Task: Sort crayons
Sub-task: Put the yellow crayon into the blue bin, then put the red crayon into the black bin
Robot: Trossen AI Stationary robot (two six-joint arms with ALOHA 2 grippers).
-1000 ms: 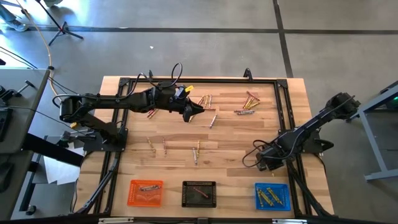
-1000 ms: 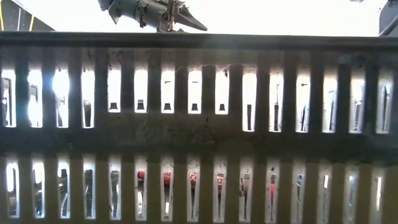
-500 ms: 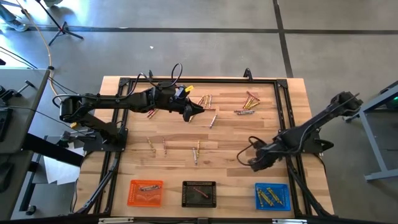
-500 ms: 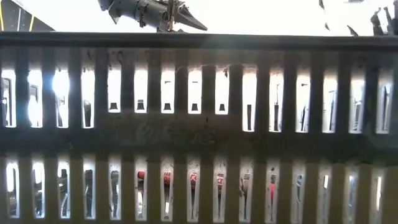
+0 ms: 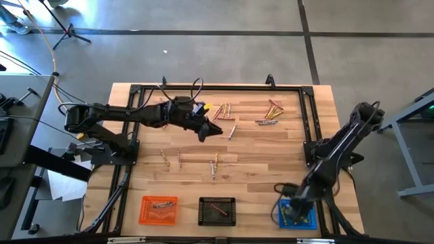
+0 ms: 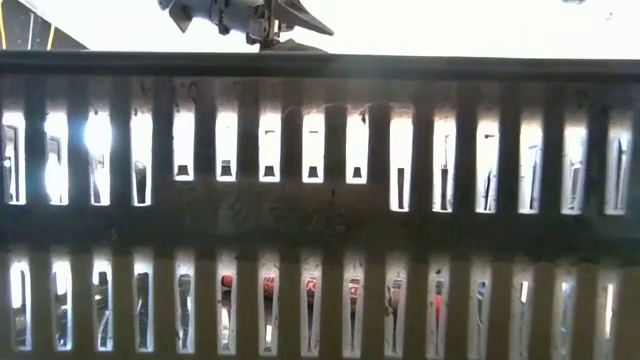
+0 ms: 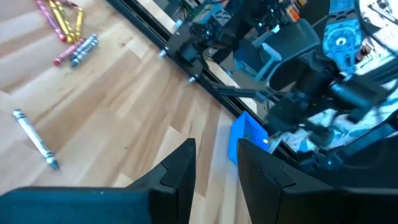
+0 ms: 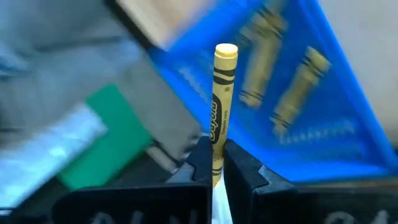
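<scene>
One yellow crayon (image 8: 219, 112) (upright) sits pinched in the right tool (image 8: 214, 163).

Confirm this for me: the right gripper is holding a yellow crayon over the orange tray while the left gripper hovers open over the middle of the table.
Not quite. The right gripper does hold a yellow crayon, but over the blue tray, not the orange tray; the high view and right wrist view show this. The left gripper hovers open over the table, as stated.

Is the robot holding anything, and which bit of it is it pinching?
The right gripper pinches a yellow crayon by its lower end, above the blue tray. The left gripper holds nothing.
</scene>
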